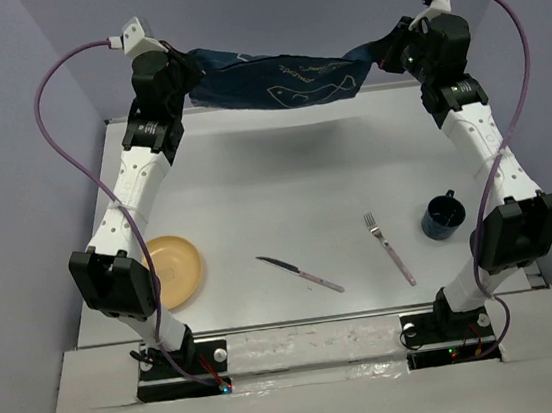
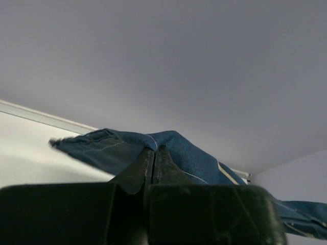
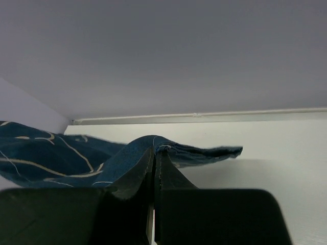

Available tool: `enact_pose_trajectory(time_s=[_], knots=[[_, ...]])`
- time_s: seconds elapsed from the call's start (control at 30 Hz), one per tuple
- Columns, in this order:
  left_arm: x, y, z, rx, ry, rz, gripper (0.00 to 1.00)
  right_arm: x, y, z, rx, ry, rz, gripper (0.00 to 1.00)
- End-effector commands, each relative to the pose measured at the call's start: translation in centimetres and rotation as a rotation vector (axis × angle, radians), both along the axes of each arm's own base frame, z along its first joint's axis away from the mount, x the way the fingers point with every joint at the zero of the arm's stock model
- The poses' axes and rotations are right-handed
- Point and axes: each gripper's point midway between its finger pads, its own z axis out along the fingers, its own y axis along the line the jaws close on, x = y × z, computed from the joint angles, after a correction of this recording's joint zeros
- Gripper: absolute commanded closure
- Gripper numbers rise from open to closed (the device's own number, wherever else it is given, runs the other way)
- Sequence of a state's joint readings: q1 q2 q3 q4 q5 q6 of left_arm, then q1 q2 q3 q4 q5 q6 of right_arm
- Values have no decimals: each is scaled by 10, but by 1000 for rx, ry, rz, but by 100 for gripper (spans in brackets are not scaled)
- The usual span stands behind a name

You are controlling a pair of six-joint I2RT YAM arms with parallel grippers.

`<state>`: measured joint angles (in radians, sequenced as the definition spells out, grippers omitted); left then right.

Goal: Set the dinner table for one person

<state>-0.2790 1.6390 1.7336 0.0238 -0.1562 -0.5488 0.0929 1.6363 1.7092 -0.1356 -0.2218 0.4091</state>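
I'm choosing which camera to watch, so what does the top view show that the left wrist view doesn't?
Top only: round yellow plate, silver table knife, silver fork, dark blue mug. Left wrist only: close-up of the left jaws shut on a corner of the dark blue whale-print cloth mat. Both: that mat and the plain white tabletop.

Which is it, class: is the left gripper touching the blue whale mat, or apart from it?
Touching: the left wrist view shows the left gripper shut on the mat.

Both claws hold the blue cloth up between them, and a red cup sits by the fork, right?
No: the cup is dark blue, not red, as the top view shows. The left claw and right claw do hold the cloth up.
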Motion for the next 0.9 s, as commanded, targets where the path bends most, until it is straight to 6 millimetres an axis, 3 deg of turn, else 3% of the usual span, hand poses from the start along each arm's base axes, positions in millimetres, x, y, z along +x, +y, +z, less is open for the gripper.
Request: enact_pose_trajectory(time_s=[0.0, 0.03, 0.07, 0.13, 0.17, 0.2, 0.27, 0.3, 0.33, 0.37, 0.43, 0.53, 0.67, 0.87], knots=[[-21, -5, 8, -7, -37, -60, 100, -18, -3, -3, -30, -8, -12, 100], [-23, -6, -6, -11, -17, -64, 100, -19, -3, -22, -27, 29, -11, 100], [-30, -5, -43, -8, 47, -67, 100, -19, -2, -37, -20, 43, -10, 100], [-37, -7, -71, -52, 76, -81, 100, -23, -1, -77, 0, 115, -8, 100], [-44, -4, -83, -65, 93, -79, 100, -28, -1, -119, -2, 199, -9, 100], [-51, -3, -125, -75, 161, -73, 100, -31, 0, -137, 4, 232, -8, 100], [-62, 0, -159, -85, 210, -73, 100, -34, 1, -172, 24, 292, -11, 100], [-71, 3, -191, -82, 265, -73, 100, -41, 1, -201, 26, 341, -9, 100], [-75, 4, -204, -91, 290, -71, 100, -44, 2, -215, 32, 371, -9, 100], [-86, 7, -235, -86, 348, -69, 100, -46, 3, -230, 35, 402, -7, 100], [-93, 10, -257, -104, 380, -63, 100, -57, 5, -255, 48, 457, 4, 100], [-116, 14, -305, -109, 465, -62, 100, -73, 7, -280, 56, 511, 18, 100], [-139, 17, -335, -112, 524, -63, 98, -93, 7, -297, 68, 554, 19, 100], [-163, 24, -352, -106, 548, -59, 93, -124, 7, -315, 90, 589, 29, 100]])
